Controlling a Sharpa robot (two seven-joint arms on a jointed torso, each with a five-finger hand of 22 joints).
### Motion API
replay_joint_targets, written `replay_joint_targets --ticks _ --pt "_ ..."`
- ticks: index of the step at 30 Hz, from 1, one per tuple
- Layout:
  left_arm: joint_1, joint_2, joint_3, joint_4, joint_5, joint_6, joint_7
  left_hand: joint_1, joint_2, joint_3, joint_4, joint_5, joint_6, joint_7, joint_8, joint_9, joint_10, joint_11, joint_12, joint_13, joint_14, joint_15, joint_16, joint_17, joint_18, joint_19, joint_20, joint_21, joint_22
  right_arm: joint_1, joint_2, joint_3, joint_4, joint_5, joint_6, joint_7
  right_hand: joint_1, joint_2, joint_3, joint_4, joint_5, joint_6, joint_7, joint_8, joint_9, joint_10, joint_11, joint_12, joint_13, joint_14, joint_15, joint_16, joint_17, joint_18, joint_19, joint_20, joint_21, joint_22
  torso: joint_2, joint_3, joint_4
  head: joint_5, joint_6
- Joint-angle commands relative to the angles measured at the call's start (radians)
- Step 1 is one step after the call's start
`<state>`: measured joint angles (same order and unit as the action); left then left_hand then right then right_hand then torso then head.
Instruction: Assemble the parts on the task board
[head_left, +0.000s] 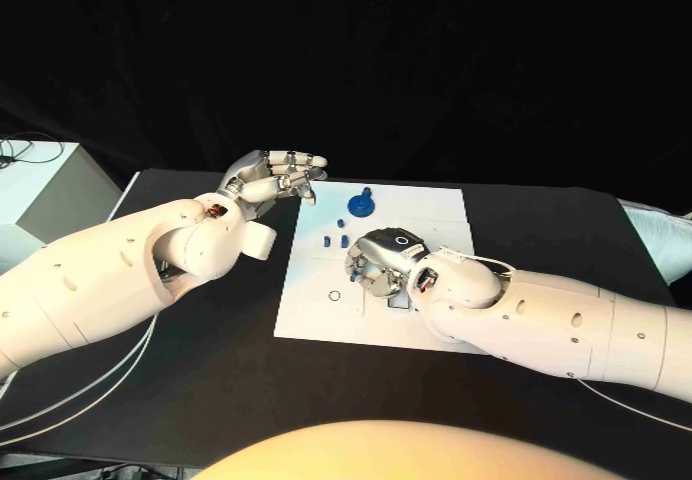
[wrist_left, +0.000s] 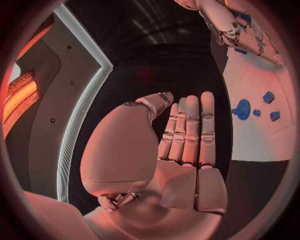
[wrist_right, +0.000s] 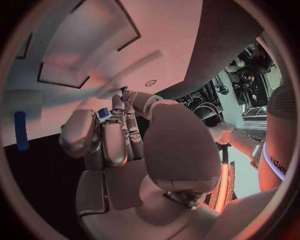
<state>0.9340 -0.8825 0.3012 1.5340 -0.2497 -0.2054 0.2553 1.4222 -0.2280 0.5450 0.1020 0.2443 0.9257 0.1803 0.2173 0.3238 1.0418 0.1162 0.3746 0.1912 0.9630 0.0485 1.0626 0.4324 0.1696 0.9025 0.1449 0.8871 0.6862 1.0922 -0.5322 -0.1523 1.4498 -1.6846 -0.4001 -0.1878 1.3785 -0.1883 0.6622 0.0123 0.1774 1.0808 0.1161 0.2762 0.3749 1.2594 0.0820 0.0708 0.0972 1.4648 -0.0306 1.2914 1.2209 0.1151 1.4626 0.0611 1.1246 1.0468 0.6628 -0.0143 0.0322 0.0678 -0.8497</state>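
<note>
Parts on the white board, right hand working at its middle

Parts (head_left: 361, 206) lie on the white board (head_left: 433, 205) in the middle of the black table (head_left: 216, 350): a round blue disc with small blue pieces beside it on the far left of the board, which puts them within reach of either hand. In the right wrist view a blue peg (wrist_right: 21, 131) stands upright on the board, well apart from the fingers.

Right hand (head_left: 387, 262) sits low over the middle of the board, palm down, fingers curled under. Small blue bits show at its fingertips (wrist_right: 122, 90), so it is probably holding or seating a piece, but whether the fingers actually clamp anything I cannot tell. The arm reaches in from the near right, forearm lying across the board's near right corner.

Left hand (head_left: 274, 177) hovers above the table just beside the board's far left corner, holding nothing; its fingers (wrist_left: 190, 127) are straight, side by side, palm open. It seems parked there to stay out of the way while staying near the loose pieces.
</note>
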Motion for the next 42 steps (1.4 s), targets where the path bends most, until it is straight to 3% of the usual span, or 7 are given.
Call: replay_joint_targets --ticks 1,5,9,12,17,34,42 --pt "0.000 0.000 0.001 0.003 0.006 0.006 0.008 0.001 0.010 -0.005 -0.002 -0.001 0.000 0.006 0.003 -0.001 -0.005 0.001 0.003 0.001 -0.002 0.002 -0.004 -0.001 0.015 0.006 -0.001 -0.003 -0.001 -0.001 0.001 0.000 -0.001 -0.014 0.033 -0.002 -0.003 0.010 0.008 -0.002 0.004 0.002 0.001 0.003 0.002 0.043 -0.034 0.002 0.002 0.049 -0.007 -0.003 -0.003 -0.014 -0.002 -0.005 -0.005 -0.002 0.000 0.0004 -0.0009 0.002 -0.001" --pt "0.000 0.000 0.001 0.004 0.006 0.007 0.007 0.001 0.010 -0.005 -0.002 -0.001 0.000 0.006 0.003 -0.001 -0.005 0.001 0.003 0.001 -0.002 0.002 -0.004 -0.001 0.015 0.006 -0.001 -0.003 -0.001 -0.001 0.004 -0.001 -0.007 -0.007 0.036 0.002 -0.021 -0.002 0.003 -0.003 0.004 -0.025 0.014 -0.008 0.002 0.011 -0.022 -0.010 -0.003 0.046 0.002 -0.004 -0.010 -0.014 -0.009 0.001 -0.008 -0.003 0.000 0.0002 -0.0011 0.002 -0.001" --pt "0.000 -0.001 0.001 0.004 0.006 0.008 0.006 0.001 0.010 -0.005 -0.002 -0.001 0.000 0.006 0.003 -0.001 -0.005 0.001 0.003 0.001 -0.002 0.002 -0.004 -0.001 0.015 0.006 -0.001 -0.003 -0.001 -0.001 0.008 -0.002 -0.015 0.006 0.037 0.014 -0.073 -0.050 -0.026 0.017 0.005 -0.095 0.041 -0.050 -0.012 -0.085 0.008 -0.011 -0.027 0.040 0.028 -0.009 -0.027 -0.009 -0.028 0.021 -0.045 -0.039 0.000 0.0001 -0.0010 0.002 -0.002" --pt "0.000 -0.001 0.001 0.004 0.006 0.008 0.005 0.001 0.010 -0.005 -0.002 -0.001 0.000 0.006 0.003 -0.001 -0.005 0.001 0.003 0.001 -0.002 0.002 -0.004 -0.001 0.015 0.006 -0.001 -0.003 -0.001 -0.001 0.011 -0.004 -0.020 0.013 0.039 0.022 -0.078 -0.072 -0.063 0.023 -0.016 -0.140 0.045 -0.085 -0.024 -0.171 0.019 -0.009 -0.034 0.030 0.037 -0.024 -0.057 0.007 -0.054 0.033 -0.111 -0.105 0.000 0.0003 -0.0008 0.002 -0.003" --pt "0.000 -0.001 0.001 0.004 0.006 0.009 0.003 0.002 0.011 -0.007 0.000 -0.001 0.000 0.006 0.005 -0.002 -0.007 0.002 0.004 0.002 -0.001 0.002 -0.006 -0.001 0.015 0.007 0.000 -0.006 -0.003 -0.001 0.011 -0.007 -0.023 0.018 0.034 0.030 -0.039 -0.055 -0.175 0.028 -0.018 -0.160 0.042 -0.114 -0.037 -0.250 0.023 -0.001 -0.033 0.017 0.041 -0.044 -0.099 0.018 -0.070 0.041 -0.163 -0.151 0.000 0.0003 -0.0007 0.002 -0.003" --pt "-0.001 -0.001 0.001 0.000 0.006 0.014 0.001 0.002 0.011 -0.007 0.000 -0.001 0.000 0.006 0.005 -0.002 -0.007 0.002 0.004 0.002 -0.001 0.002 -0.006 -0.001 0.015 0.007 0.000 -0.006 -0.003 0.001 -0.050 -0.006 0.024 0.019 -0.057 0.028 -0.007 -0.037 -0.205 0.033 0.009 -0.151 0.045 -0.121 -0.043 -0.250 0.023 0.012 -0.031 0.021 0.040 -0.032 -0.097 0.015 -0.060 0.041 -0.154 -0.139 -0.001 0.0010 -0.0017 -0.006 0.006" --pt "-0.001 -0.002 0.001 -0.005 0.006 0.015 0.001 0.002 0.011 -0.009 0.001 -0.001 0.000 0.006 0.006 -0.002 -0.009 0.002 0.005 0.002 -0.001 0.002 -0.007 -0.001 0.015 0.009 0.000 -0.008 -0.004 0.054 -0.151 0.013 0.079 0.051 -0.035 0.027 -0.004 -0.038 -0.197 0.041 0.014 -0.134 0.040 -0.122 -0.047 -0.207 0.016 0.038 -0.028 0.025 0.035 -0.016 -0.085 0.007 -0.039 0.038 -0.111 -0.092 -0.002 0.0010 -0.0049 -0.016 0.022"
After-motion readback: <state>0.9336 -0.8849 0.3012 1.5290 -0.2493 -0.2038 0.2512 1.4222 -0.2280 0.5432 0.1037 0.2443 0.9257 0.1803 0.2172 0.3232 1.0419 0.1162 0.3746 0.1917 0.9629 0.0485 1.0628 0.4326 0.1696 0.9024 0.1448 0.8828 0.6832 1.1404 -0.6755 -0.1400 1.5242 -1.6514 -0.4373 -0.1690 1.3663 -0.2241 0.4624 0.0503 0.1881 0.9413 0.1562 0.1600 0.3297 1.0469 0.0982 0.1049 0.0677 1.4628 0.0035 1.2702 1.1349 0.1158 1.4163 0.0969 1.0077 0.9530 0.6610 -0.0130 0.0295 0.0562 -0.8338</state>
